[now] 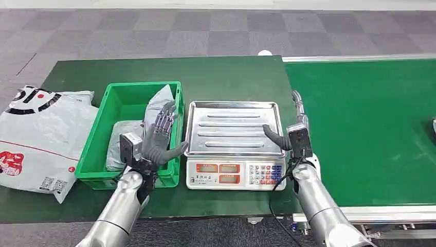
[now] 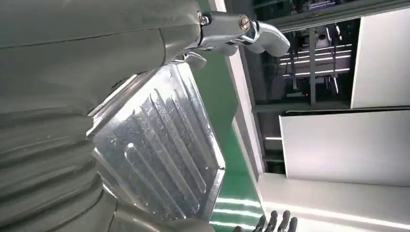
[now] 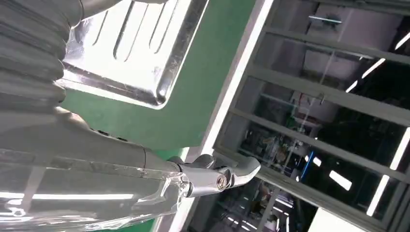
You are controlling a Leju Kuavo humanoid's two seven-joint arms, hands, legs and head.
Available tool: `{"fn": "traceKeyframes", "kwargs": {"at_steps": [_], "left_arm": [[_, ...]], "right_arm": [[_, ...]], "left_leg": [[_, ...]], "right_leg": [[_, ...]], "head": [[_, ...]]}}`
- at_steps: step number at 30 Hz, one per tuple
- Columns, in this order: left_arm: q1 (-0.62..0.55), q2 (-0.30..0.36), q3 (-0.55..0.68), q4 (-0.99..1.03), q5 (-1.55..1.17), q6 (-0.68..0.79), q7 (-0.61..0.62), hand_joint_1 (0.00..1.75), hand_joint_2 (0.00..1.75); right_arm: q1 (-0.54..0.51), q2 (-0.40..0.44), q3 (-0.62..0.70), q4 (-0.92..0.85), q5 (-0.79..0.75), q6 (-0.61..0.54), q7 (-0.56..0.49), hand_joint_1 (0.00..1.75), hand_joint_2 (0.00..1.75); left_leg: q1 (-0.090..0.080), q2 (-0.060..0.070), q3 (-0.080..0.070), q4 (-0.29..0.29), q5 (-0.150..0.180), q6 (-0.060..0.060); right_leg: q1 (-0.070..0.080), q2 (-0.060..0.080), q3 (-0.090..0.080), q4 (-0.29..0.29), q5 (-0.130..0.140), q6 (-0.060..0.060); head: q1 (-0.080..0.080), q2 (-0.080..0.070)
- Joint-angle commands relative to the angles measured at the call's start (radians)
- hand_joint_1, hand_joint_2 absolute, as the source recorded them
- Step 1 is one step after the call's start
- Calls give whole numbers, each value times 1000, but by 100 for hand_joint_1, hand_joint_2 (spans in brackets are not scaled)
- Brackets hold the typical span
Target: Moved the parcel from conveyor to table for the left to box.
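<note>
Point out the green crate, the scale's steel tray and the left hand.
green crate [image 1: 91, 153]: head view, on its near-left wall.
steel tray [image 1: 232, 127]: head view, on the bare ribbed middle.
left hand [image 1: 159, 138]: head view, on the palm, fingers spread over the crate's right side.

The left hand [image 1: 160, 135] sits in front of the grey parcel [image 1: 157, 105] in the green crate [image 1: 92, 159], so the parcel's lower part is covered, and whether the fingers touch it isn't clear. A second grey bag [image 1: 119, 136] in the crate is half hidden behind the wrist. The right hand [image 1: 288, 135] at the right edge of the scale tray [image 1: 231, 110] hides only its palm behind its own wrist camera, thumb and fingers plain to see. The scale's displays [image 1: 218, 168] are too small to read. The white printed bag [image 1: 38, 136] at the table's left edge gets cut off by the frame. Something pale on the conveyor [image 1: 360, 128] is clipped at the right border.
</note>
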State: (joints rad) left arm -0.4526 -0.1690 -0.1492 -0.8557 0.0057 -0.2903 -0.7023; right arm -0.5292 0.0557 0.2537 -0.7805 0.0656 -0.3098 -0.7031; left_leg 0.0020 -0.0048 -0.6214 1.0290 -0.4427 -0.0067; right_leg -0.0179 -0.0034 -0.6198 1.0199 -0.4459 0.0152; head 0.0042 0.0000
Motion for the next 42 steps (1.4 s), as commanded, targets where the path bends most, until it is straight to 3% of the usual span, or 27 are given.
{"fn": "traceKeyframes", "kwargs": {"at_steps": [1, 42], "left_arm": [[-44, 12, 23, 62, -2, -4, 4, 0, 175], [-52, 13, 16, 73, -4, -25, 4, 0, 175]], "right_arm": [[-55, -19, 43, 76, -8, -5, 5, 0, 175], [-44, -28, 53, 56, -9, -22, 5, 0, 175]], "left_leg": [[1, 1, 1, 0, 0, 0], [1, 1, 2, -1, 0, 0]], "right_leg": [[1, 0, 1, -1, 0, -1], [1, 1, 2, -2, 0, -1]], "head": [[0, 0], [0, 0]]}}
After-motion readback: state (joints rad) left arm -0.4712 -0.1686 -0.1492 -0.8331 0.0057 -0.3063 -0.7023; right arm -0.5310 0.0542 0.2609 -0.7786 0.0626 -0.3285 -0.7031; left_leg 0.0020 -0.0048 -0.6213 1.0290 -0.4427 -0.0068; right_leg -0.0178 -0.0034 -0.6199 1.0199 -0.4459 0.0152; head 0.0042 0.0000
